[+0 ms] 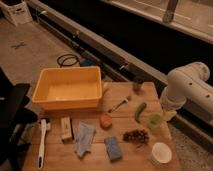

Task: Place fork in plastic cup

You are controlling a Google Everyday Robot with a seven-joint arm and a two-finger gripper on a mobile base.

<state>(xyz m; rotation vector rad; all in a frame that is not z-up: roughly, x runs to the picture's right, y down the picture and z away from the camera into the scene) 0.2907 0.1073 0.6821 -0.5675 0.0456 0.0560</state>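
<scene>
Robot lab: concrete floor point(30, 55), wooden table point(95, 161), end effector point(169, 114) at its edge.
</scene>
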